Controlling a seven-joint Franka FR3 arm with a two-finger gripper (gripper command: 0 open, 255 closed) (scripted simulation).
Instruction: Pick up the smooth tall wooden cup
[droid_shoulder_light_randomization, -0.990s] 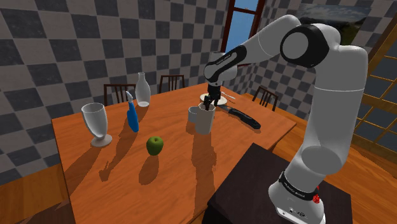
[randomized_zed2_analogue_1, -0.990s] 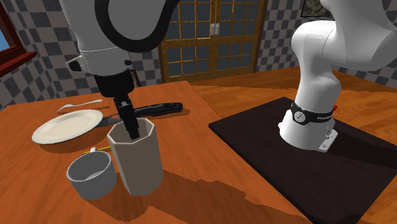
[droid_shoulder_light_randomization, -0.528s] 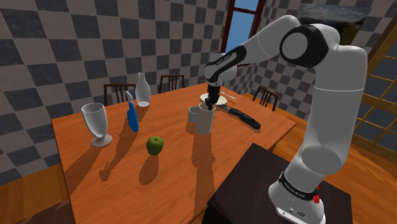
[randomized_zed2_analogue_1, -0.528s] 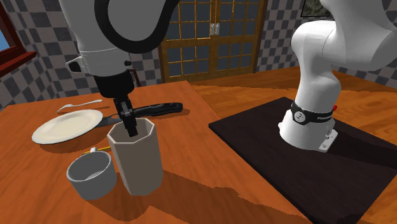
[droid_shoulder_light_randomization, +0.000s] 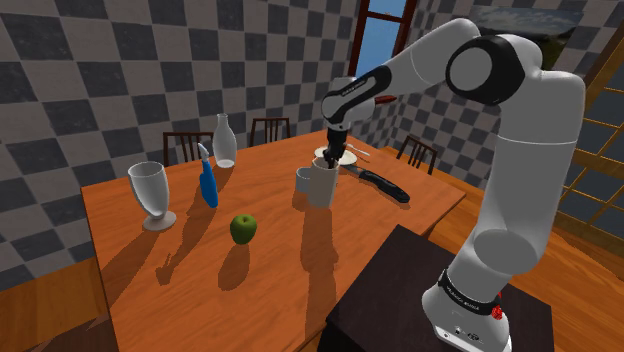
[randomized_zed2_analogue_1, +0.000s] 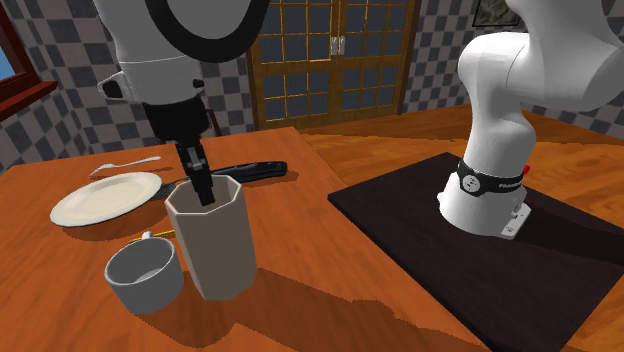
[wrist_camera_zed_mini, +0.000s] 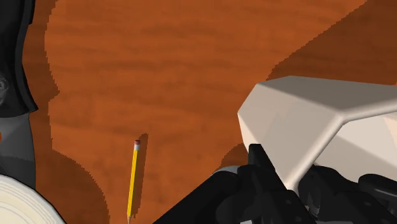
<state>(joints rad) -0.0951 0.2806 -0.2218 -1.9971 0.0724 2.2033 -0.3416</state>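
Note:
The tall cup (droid_shoulder_light_randomization: 322, 186) is a faceted, off-white beaker on the wooden table (droid_shoulder_light_randomization: 200, 290), a little right of the table's middle in the shoulder view. My black gripper (droid_shoulder_light_randomization: 333, 160) comes down from above and is shut on the cup's rim, one finger inside and one outside. In the second exterior view the cup (randomized_zed2_analogue_1: 212, 250) stands large in front, with the gripper (randomized_zed2_analogue_1: 205, 190) clamped on its back wall. In the wrist view the cup's angular rim (wrist_camera_zed_mini: 305, 121) sits right at the gripper (wrist_camera_zed_mini: 280, 181).
A short grey mug (randomized_zed2_analogue_1: 145, 275) stands beside the cup. Behind it lie a white plate (randomized_zed2_analogue_1: 100, 198), a black-handled knife (randomized_zed2_analogue_1: 250, 170) and a fork (randomized_zed2_analogue_1: 125, 163). A pencil (wrist_camera_zed_mini: 132, 181) lies nearby. An apple (droid_shoulder_light_randomization: 243, 229), goblet (droid_shoulder_light_randomization: 152, 195), blue object (droid_shoulder_light_randomization: 207, 182) and bottle (droid_shoulder_light_randomization: 225, 140) stand further left.
The fingers closed on the cup's rim, and the hand has since risen a little, taking the cup up with it.

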